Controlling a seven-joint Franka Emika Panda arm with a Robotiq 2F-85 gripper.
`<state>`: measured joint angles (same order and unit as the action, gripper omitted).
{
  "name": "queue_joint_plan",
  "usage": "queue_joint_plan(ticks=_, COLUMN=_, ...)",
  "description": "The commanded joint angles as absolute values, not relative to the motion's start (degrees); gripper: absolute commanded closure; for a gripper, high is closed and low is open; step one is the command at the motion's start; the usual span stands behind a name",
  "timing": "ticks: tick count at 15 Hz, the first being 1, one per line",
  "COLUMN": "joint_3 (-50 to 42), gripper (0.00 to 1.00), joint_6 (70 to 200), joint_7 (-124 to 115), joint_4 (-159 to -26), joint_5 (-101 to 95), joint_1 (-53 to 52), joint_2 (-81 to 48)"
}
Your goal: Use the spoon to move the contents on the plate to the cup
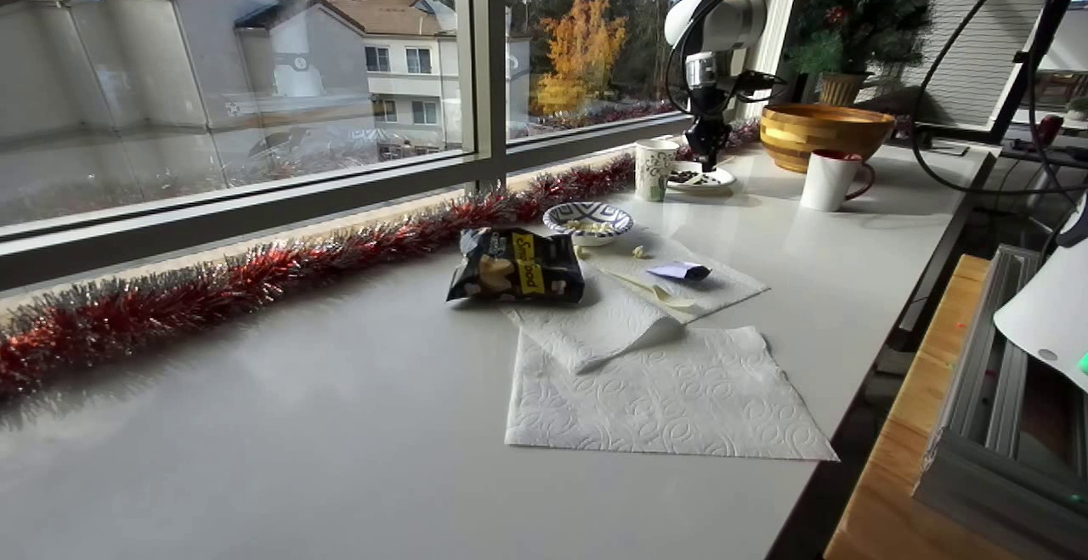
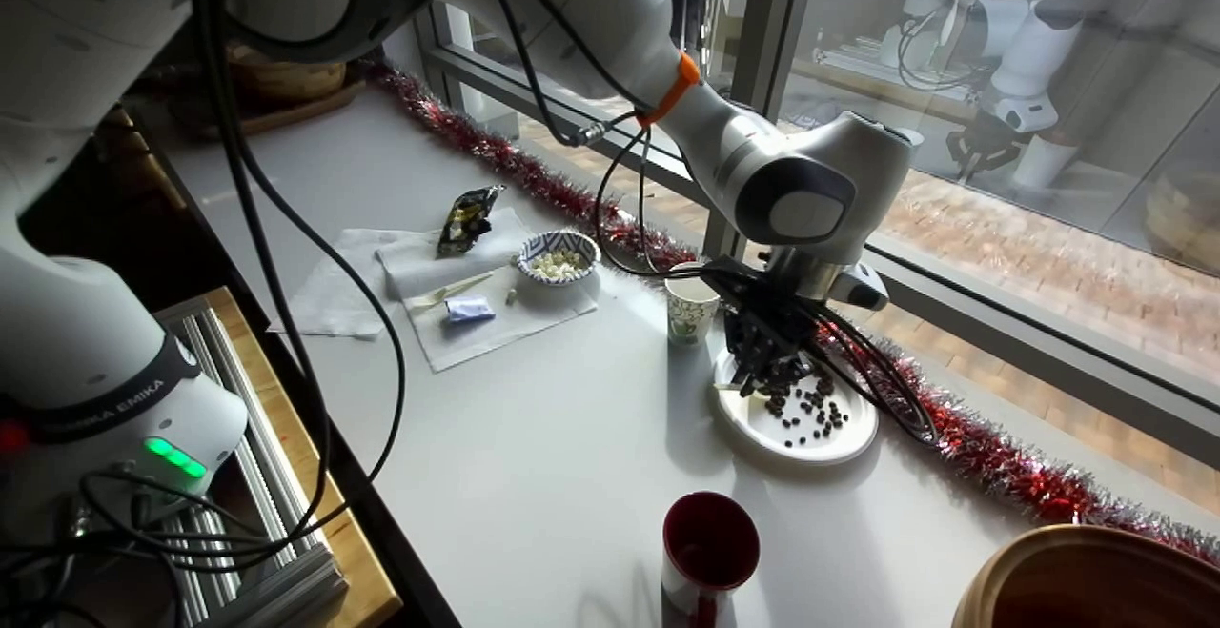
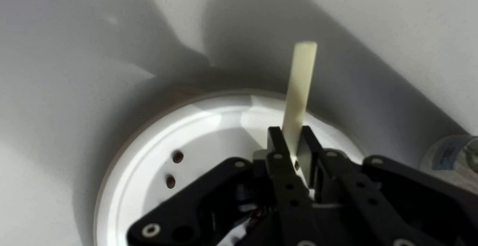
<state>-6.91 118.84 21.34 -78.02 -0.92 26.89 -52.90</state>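
Gripper (image 3: 292,137) pinched tight on spoon (image 3: 300,78), over plate (image 2: 758,430); scooping step, prob. Next: load dark bits (image 2: 808,407), lift level, go left (both ext. views) to patterned cup (image 2: 688,314).

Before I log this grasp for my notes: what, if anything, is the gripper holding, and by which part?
The gripper holds the spoon by its handle, whose free end sticks out beyond the grip.

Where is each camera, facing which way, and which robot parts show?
In an exterior view: by the paper towels, facing along the counter; gripper, cropped arm and base show.
In an exterior view: near the wooden bowl, looking down across the plate; gripper, arm and base show.
Wrist view: wrist-mounted, facing down onto the plate; gripper fingers show.
Both exterior views share plate and wooden bowl, facing roughly opposite ways.
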Motion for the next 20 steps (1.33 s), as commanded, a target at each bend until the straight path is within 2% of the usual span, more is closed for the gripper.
queue_joint_plan(ticks=1, joint_3=-4.9, gripper=0.97, joint_6=120.9, joint_7=24.4, joint_4=-75.4, joint_5=1.8, joint_1=28.9, joint_2=-55.2)
queue_joint_plan(ticks=20, joint_3=1.4, gripper=0.97, joint_6=134.2, joint_7=33.7, joint_4=-76.1, joint_5=6.9, joint_1=34.1, joint_2=-57.2)
